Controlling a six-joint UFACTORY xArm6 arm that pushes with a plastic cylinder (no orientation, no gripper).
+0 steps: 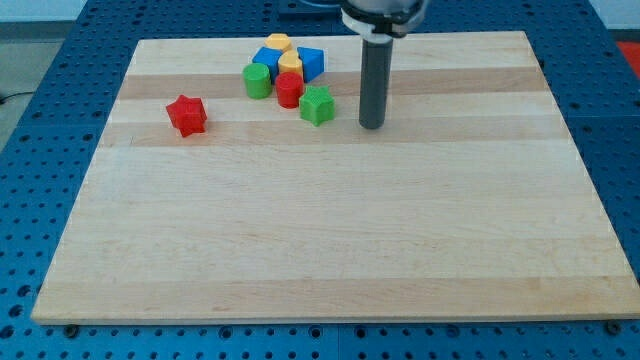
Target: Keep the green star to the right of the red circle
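1. The wooden worktop (330, 250) fills most of the view; its whole near part, toward the view's bottom, carries nothing that I can see. It rests on a blue perforated base (30, 200).
2. There are no jaws on this arm, so nothing is grasped or clenched. The arm ends in a straight dark rod, and my tip (371, 125) stands on the worktop touching no block.
3. Taking the green star (317, 105) as the landmark: my tip is just to its right, near but apart from it, with a strip of bare wood between them.
4. The red circle (289, 89), a short cylinder, sits just to the left of the green star and slightly farther back, close enough that I cannot tell whether they touch. So the green star lies on the right of the red circle.
5. The red star (187, 115) is well to the left of the green star, alone and apart from the cluster.
6. A green cylinder (258, 81) stands left of the green star, beyond the red circle and beside it.
7. Farther back from the green star come a yellow block (291, 65), a blue block (311, 63) just behind and slightly left of the star, another blue block (267, 57) and a second yellow block (279, 42); their shapes are hard to make out because they are packed together.
8. Nothing lies between my tip and the green star.
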